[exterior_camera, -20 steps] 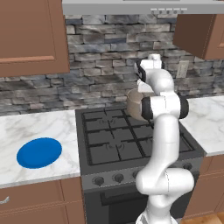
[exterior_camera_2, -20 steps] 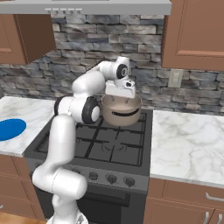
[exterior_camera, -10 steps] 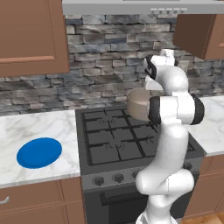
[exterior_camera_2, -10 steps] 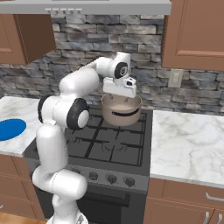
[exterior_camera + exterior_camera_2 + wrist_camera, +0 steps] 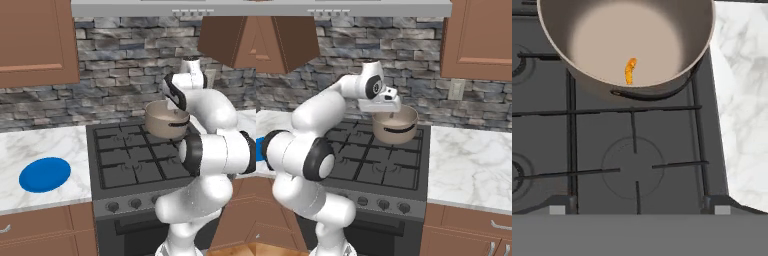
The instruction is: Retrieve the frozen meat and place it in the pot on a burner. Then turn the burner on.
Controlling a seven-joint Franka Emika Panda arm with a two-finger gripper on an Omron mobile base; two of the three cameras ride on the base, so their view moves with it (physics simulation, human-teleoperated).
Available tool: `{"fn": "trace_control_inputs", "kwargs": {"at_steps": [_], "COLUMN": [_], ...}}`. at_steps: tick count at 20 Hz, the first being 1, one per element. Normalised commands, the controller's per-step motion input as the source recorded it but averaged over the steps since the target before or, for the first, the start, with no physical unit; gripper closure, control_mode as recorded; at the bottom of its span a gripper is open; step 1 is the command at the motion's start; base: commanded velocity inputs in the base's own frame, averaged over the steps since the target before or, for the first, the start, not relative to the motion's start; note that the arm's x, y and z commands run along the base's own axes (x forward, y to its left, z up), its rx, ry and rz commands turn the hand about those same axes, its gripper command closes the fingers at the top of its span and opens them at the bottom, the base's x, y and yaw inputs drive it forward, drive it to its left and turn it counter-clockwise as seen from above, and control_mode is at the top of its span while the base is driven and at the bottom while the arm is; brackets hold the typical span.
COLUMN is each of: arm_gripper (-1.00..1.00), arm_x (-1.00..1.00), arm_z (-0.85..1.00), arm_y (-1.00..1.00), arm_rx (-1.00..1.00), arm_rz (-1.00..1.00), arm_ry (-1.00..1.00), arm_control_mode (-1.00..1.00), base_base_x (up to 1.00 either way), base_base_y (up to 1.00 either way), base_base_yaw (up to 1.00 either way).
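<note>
The tan pot (image 5: 167,122) (image 5: 396,127) stands on the stove's back right burner. Its dark band handle (image 5: 652,95) faces the stove's front. In the hand view the frozen meat (image 5: 630,70), a tiny orange piece, lies on the pale floor of the pot (image 5: 592,30). My gripper (image 5: 388,111) hangs just above the pot's rim on its front side, pointing down. It is open and holds nothing.
A row of knobs (image 5: 135,202) (image 5: 381,204) runs along the stove's front panel. The front right burner (image 5: 634,167) is bare. A blue plate (image 5: 45,174) lies on the left marble counter. More marble counter (image 5: 471,165) lies right of the stove, with a hood overhead.
The arm's elbow has swung out toward the front. The hand has shifted back toward the front of the stove. The pot and the meat have stayed put.
</note>
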Motion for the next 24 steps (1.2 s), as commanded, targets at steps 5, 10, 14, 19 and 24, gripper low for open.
{"fn": "trace_control_inputs", "kwargs": {"at_steps": [5, 10, 14, 19, 24], "arm_gripper": [-1.0, -1.0, -1.0, -1.0, -1.0], "arm_x": [-0.82, -0.82, -0.7, -0.6, -0.55], "arm_z": [0.54, 0.01, -0.14, -0.2, -0.26], "arm_y": [-0.15, 0.0, 0.0, 0.0, 0.0], "arm_rx": [0.02, 0.11, 0.03, 0.0, 0.0], "arm_rz": [0.0, 0.0, 0.0, 0.0, 0.0], "arm_ry": [0.14, 0.11, 0.18, 0.19, 0.07], "arm_control_mode": [-1.0, -1.0, -1.0, -1.0, -1.0], "base_base_x": [0.0, 0.0, 0.0, 0.0, 0.0], "base_base_y": [0.0, 0.0, 0.0, 0.0, 0.0], "base_base_yaw": [0.0, 0.0, 0.0, 0.0, 0.0]}}
